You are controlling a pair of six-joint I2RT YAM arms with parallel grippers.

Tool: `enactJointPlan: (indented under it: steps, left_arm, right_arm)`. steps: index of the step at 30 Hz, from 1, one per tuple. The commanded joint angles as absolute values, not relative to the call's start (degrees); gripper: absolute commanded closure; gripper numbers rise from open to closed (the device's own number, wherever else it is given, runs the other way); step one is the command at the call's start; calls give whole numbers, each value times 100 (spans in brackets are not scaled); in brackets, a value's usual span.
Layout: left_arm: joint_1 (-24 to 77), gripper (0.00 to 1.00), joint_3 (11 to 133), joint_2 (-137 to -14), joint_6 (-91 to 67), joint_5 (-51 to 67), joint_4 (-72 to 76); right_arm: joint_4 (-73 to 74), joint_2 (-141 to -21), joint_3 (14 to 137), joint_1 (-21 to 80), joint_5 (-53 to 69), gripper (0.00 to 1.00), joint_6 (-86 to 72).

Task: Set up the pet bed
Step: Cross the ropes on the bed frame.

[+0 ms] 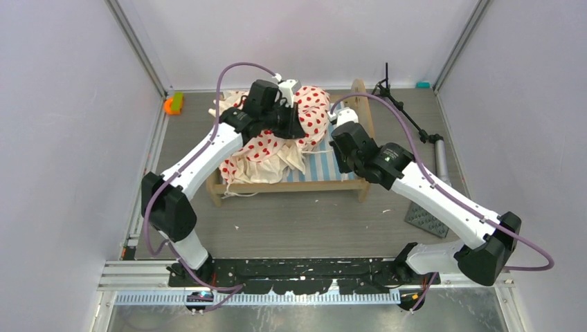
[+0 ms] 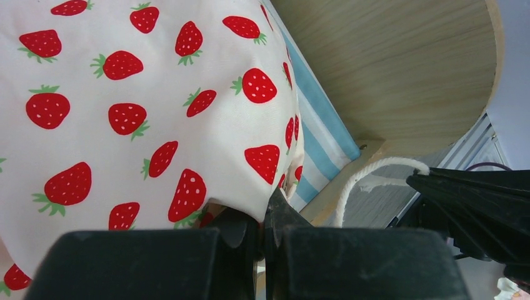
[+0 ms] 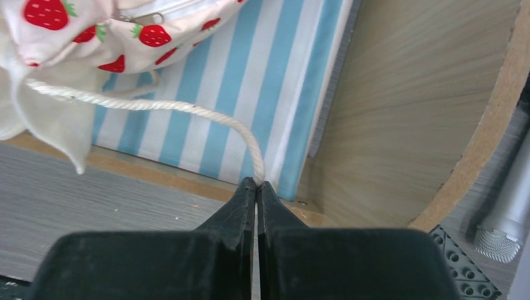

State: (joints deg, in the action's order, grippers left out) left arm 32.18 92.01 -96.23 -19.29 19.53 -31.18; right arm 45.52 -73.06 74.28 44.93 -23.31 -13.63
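Note:
The pet bed stands mid-table, a light-wood frame with a blue-white striped mattress. Cream strawberry-print bedding is bunched over its left and back part. My left gripper hovers over the bed's middle, shut on an edge of the bedding, its tips pinching the fabric. My right gripper is by the front right corner next to the rounded end board. It is shut on a white cord that runs from the bedding across the mattress.
An orange-green toy lies at the back left. A black tripod stand and a silver cylinder lie right of the bed. A dark studded mat sits under the right arm. Enclosure walls close both sides.

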Motion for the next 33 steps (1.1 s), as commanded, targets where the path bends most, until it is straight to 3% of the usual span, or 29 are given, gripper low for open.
enactJointPlan:
  steps: [1, 33]
  left_arm:
    - [3242, 100, 9517, -9652, -1925, 2074, -2898]
    - [3241, 100, 9540, -9624, -1951, 1740, -2909]
  right_arm:
    - [4343, -7347, 7269, 4509, -2798, 100, -1324]
    - [3703, -7484, 6951, 4482, -3168, 100, -1336]
